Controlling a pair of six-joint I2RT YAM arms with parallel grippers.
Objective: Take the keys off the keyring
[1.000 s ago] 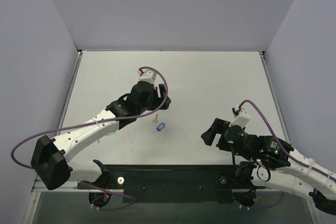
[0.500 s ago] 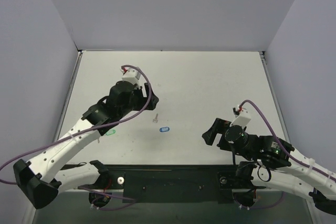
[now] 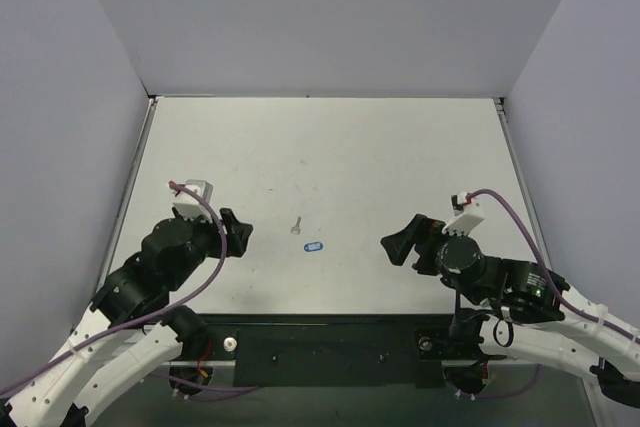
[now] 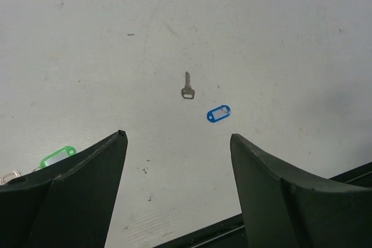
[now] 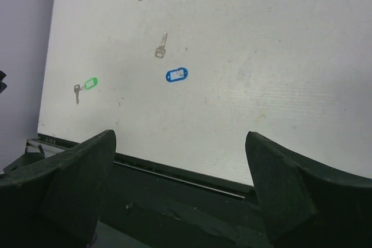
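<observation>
**Q:** What lies on the bench [image 3: 400, 147] besides the pieces that matter?

**A:** A green tag [image 4: 58, 156] with a second key [image 5: 77, 92] joined to it. In the left wrist view it sits just beside the left finger of the left tool [image 4: 177, 137]. It is well apart from the other pieces and off to one side of them (the overhead view does not show it). Pale grey walls close in the bench on three sides.

**Q:** What do the key and its tag look like?

**A:** The key [image 3: 296, 226] is tiny and silver, with a thin blade and a small rounded head. The blue tag [image 3: 313, 246] is a small oval with a pale centre, and its ring is too fine to make out. Both lie flat. They are near each other but apart, with a sliver of white bench between them. Seen from above, the key is just beyond the tag and slightly to its left.

**Q:** Where are they relative to the tools?

**A:** They lie near the middle of the bench, between the two tools. The left tool is on the left and the right tool [image 3: 400, 242] on the right, both towards the front edge. Both point inward at the pair and are well apart from it. Each tool's fingers are spread wide, with nothing held between them.
</observation>
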